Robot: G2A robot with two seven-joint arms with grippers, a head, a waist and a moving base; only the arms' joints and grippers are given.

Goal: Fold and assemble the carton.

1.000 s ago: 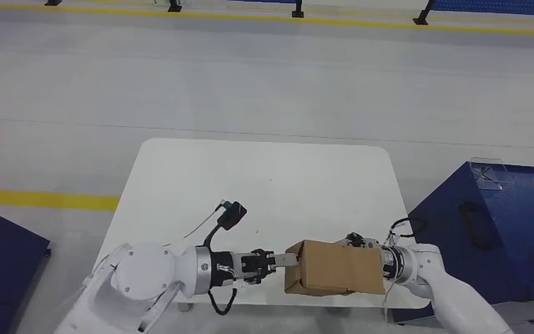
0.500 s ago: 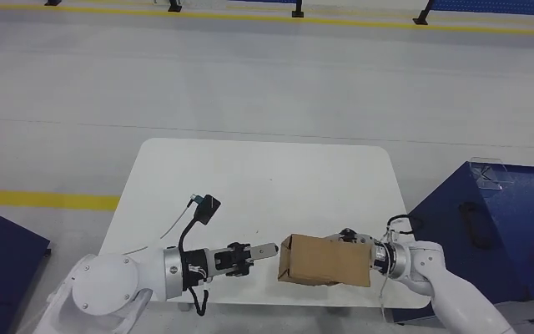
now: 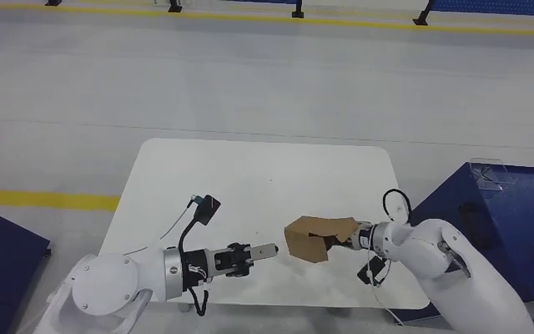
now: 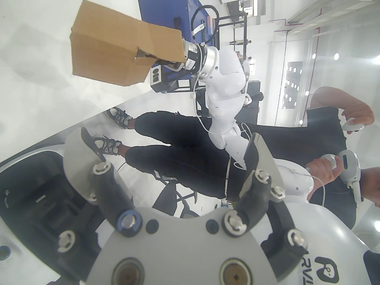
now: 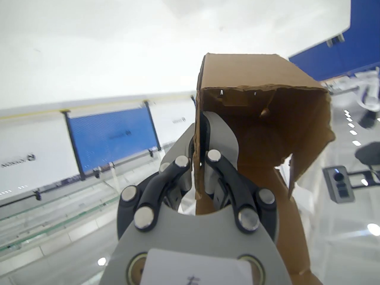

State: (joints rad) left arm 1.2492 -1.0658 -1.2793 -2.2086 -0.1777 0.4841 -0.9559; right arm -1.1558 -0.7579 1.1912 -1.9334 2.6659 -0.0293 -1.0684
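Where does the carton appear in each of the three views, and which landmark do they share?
Top view: carton over the table's near part, on the right claw.
Left wrist view: carton far off, held by the right claw.
Right wrist view: carton close ahead, one wall in the right claw.
Shared landmark: the right claw gripping it.

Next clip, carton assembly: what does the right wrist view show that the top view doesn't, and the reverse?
Right wrist view: the open inside of the carton, and the right gripper pinching one wall, one finger inside, one outside. Top view: the white table and the left gripper, apart from the carton. Both: the brown carton held by the right arm.
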